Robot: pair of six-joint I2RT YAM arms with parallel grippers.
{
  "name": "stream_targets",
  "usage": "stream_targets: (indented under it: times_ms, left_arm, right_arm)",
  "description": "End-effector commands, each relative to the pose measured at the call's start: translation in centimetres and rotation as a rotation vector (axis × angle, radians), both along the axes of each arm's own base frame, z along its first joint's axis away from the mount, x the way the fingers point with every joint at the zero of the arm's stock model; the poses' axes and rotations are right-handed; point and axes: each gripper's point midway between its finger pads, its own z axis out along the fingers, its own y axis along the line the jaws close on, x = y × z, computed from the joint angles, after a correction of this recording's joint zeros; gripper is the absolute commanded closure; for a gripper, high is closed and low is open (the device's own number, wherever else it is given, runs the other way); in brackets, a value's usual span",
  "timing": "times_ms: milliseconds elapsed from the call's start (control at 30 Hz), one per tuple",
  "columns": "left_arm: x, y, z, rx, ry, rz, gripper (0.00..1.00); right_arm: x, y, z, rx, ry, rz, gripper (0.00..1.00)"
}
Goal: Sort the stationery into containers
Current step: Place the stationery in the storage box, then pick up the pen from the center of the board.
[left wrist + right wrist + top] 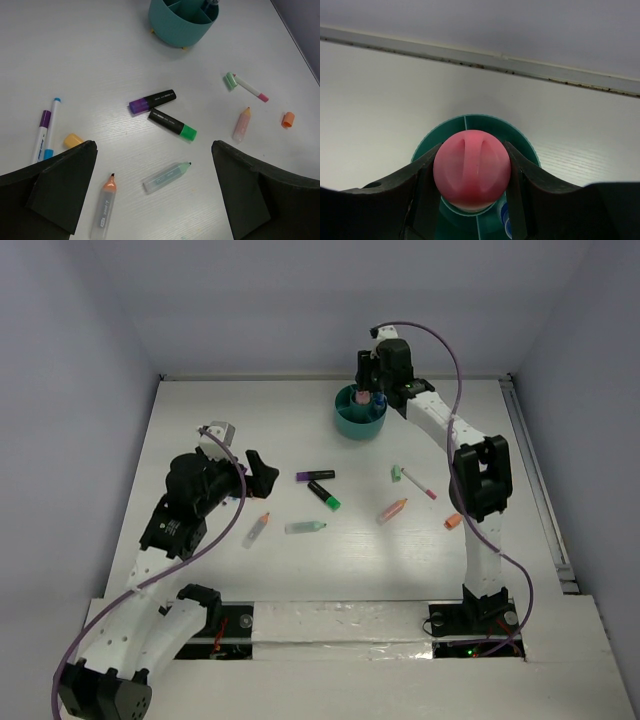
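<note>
Left end effector (154,150) spread open at left of centre, purple highlighter (152,102) and green highlighter (172,124) close together mid-desk (200,410), right end effector (471,172) clamped on round-ended pink pen (470,160) over teal organiser (352,427), upper centre.

L fingers (55,185) wide apart; purple highlighter (152,101) beside green highlighter (172,124); teal organiser (175,25) beyond.

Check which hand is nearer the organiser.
Right. The right hand hangs directly over the organiser, clamping a pink item above its compartments. The left hand is well off toward the near-left, open above the loose pens.
</note>
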Motion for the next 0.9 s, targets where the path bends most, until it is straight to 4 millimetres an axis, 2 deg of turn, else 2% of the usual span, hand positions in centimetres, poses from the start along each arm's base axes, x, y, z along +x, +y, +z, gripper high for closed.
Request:
stream_targets:
  times_ms: [0, 233, 367, 400, 433, 467, 500, 533, 567, 600, 633, 667, 700, 767, 800, 867]
  left_arm:
    - [0.5, 0.1, 0.6, 0.011, -0.02, 0.01, 0.01]
    - [0.6, 0.3, 0.6, 0.014, -0.023, 0.022, 0.01]
    - [0.7, 0.4, 0.3, 0.02, -0.01, 0.029, 0.01]
    - [0.8, 0.4, 0.2, 0.02, -0.008, 0.033, 0.02]
    - [0.8, 0.4, 0.2, 0.021, -0.007, 0.034, 0.03]
    - [0.8, 0.5, 0.1, 0.022, -0.004, 0.036, 0.03]
    - [0.9, 0.5, 0.0, 0.024, -0.001, 0.042, 0.04]
    - [0.9, 0.6, 0.0, 0.027, -0.001, 0.046, 0.06]
    - [0.9, 0.7, 0.1, 0.027, -0.003, 0.053, 0.07]
    - [1.0, 1.0, 0.1, 0.029, -0.004, 0.067, 0.07]
    - [0.9, 1.1, 0.3, 0.029, -0.012, 0.075, 0.09]
    - [0.9, 1.2, 0.4, 0.026, -0.015, 0.08, 0.1]
    - [1.0, 1.4, 0.5, 0.028, -0.019, 0.09, 0.11]
    - [0.9, 1.5, 0.6, 0.024, -0.023, 0.099, 0.13]
    - [0.9, 1.6, 0.8, 0.025, -0.028, 0.106, 0.13]
    - [0.9, 2.0, 1.0, 0.023, -0.034, 0.121, 0.14]
  right_arm:
    - [0.3, 0.7, 3.2, 0.026, -0.096, 0.023, 0.51]
    - [-0.4, 0.6, 5.2, 0.011, -0.118, 0.045, 0.23]
    - [-1.5, 0.5, 7.2, 0.007, -0.128, 0.072, 0.21]
    - [-2.2, 0.5, 8.4, 0.007, -0.14, 0.091, 0.3]
    - [-3.2, 1.8, 8.9, 0.015, -0.138, 0.155, 0.35]
    - [-4.4, 2.5, 8.4, 0.0, -0.11, 0.199, 0.41]
    - [-5.5, 3.2, 8.3, -0.017, -0.105, 0.249, 0.61]
    - [-7.3, 3.9, 9.7, -0.006, -0.12, 0.31, 0.69]
    - [-8.8, 5.2, 9.5, -0.02, -0.116, 0.373, 0.75]
    - [-10.5, 5.9, 7.3, -0.032, -0.068, 0.431, 0.81]
    - [-12.4, 6.8, 7.6, -0.022, -0.069, 0.505, 0.82]
    - [-13.8, 7.5, 6.4, -0.057, -0.05, 0.573, 0.83]
    - [-15.7, 9.1, 5.1, -0.075, -0.025, 0.653, 0.83]
    - [-18.4, 10.2, 1.2, -0.153, 0.061, 0.757, 0.76]
    - [-19.8, 11.4, 0.0, -0.183, 0.091, 0.804, 0.65]
    - [-20.7, 11.9, -2.1, -0.242, 0.154, 0.844, 0.53]
